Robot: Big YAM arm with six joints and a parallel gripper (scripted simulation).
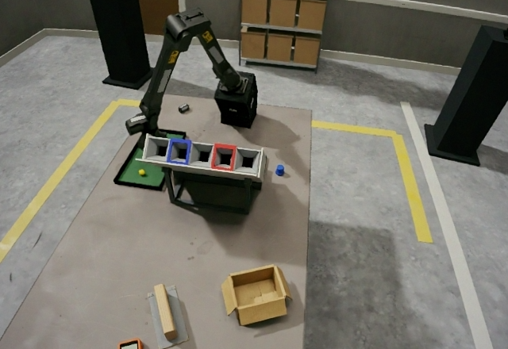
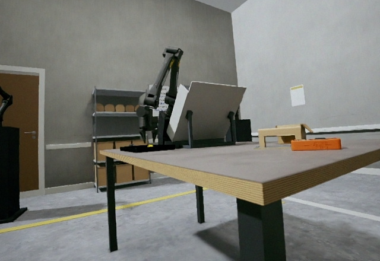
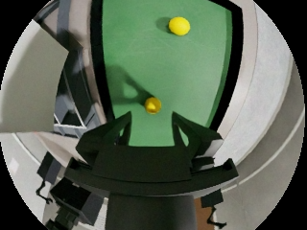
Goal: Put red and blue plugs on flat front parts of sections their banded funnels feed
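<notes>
The funnel row stands mid-table on a dark frame, with a blue-banded funnel (image 1: pixel 178 151) and a red-banded funnel (image 1: pixel 224 156). A green marble tray (image 1: pixel 141 165) lies at its left end. In the wrist view, one yellow marble (image 3: pixel 153 105) lies just ahead of my fingertips and a second marble (image 3: pixel 179 25) lies farther off on the tray (image 3: pixel 167 57). My gripper (image 3: pixel 152 115) is open and empty, low over the tray, fingers pointing down (image 2: pixel 148 137). The blue plug (image 1: pixel 279 170) stands on the table right of the funnel row. The red plug is not in view.
The arm's base (image 1: pixel 236 105) is behind the funnel row, with a small dark cylinder (image 1: pixel 183 108) to its left. Near the front are an open cardboard box (image 1: pixel 256 293), a wooden block (image 1: pixel 164 311) on a grey plate and an orange device (image 1: pixel 131 343).
</notes>
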